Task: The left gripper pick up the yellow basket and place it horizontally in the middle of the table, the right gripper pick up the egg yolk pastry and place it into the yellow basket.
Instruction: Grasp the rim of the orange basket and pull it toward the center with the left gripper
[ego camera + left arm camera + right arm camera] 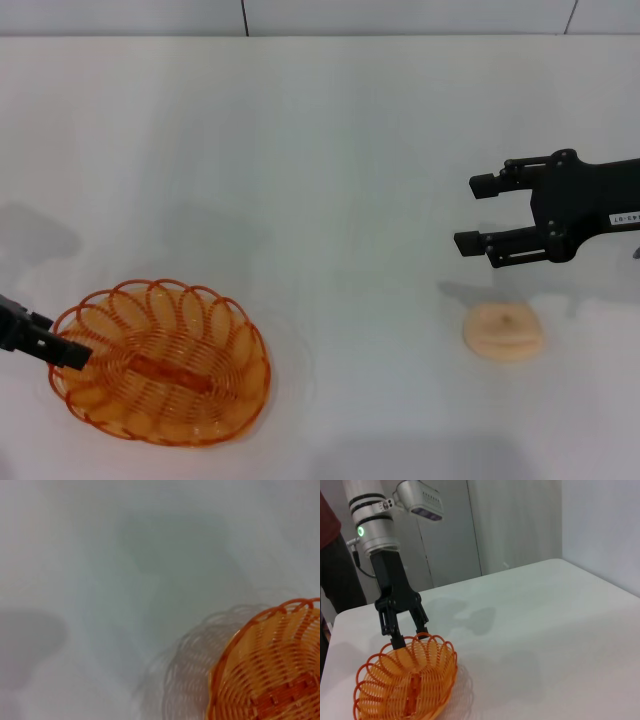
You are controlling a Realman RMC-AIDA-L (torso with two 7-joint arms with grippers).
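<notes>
The yellow basket (236,340) lies on the white table (300,180) at the near left, empty. It also shows in the left wrist view (270,680) and the right wrist view (440,652). My left gripper (60,348) is low at the basket's left rim; in the right wrist view it (411,637) is open, with its jaws standing either side of the rim. The egg yolk pastry (503,331) lies on the table at the near right. My right gripper (473,213) is open and empty, hovering just behind the pastry and pointing left.
The table's far edge meets a grey wall (400,15). In the right wrist view a person in dark red (327,555) stands beyond the table's corner, with grey panels (450,540) behind.
</notes>
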